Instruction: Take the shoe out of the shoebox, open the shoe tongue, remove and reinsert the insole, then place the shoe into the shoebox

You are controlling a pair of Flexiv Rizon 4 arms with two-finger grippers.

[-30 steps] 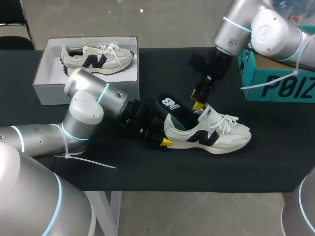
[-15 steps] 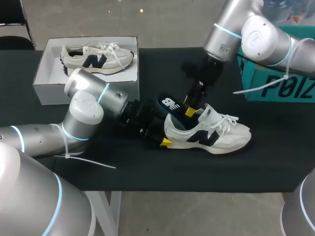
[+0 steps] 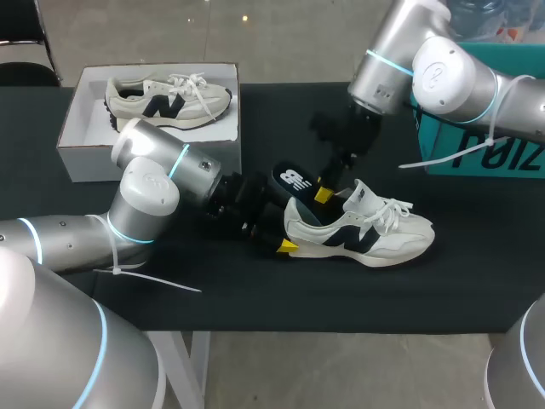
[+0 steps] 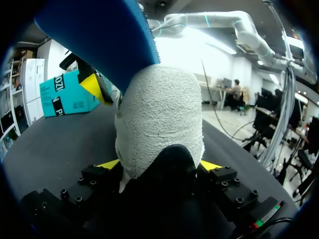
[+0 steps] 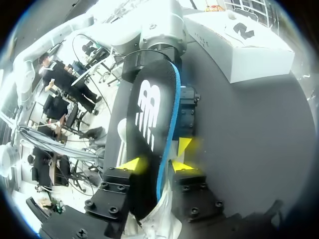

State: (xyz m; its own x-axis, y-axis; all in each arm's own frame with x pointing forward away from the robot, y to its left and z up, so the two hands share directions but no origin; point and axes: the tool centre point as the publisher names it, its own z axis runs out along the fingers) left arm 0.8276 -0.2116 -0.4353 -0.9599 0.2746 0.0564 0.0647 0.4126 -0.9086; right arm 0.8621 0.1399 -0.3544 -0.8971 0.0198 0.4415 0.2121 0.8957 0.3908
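Observation:
A white sneaker [image 3: 366, 234] with a dark logo lies on its sole on the black table, toe toward the right. My left gripper [image 3: 288, 228] is shut on its heel [image 4: 159, 114], one yellow tip on each side. A dark insole [image 3: 294, 181] with a blue edge sticks up out of the shoe's opening. My right gripper [image 3: 322, 192] comes down from above and is shut on that insole [image 5: 149, 114], its yellow fingertips [image 5: 130, 164] pressing both faces. The white shoebox [image 3: 85, 162] stands at the back left with a second sneaker [image 3: 166, 98] inside.
A teal cardboard box [image 3: 485, 149] sits at the table's right edge, behind my right arm. The shoebox [image 5: 239, 45] lies beyond my left arm [image 5: 159, 30] in the right wrist view. Bare black tabletop [image 3: 341, 298] stretches in front of the shoe.
My right gripper has moved left and down from above the tongue to the upright insole and its fingers have shut on it. The left arm and shoe have stayed put.

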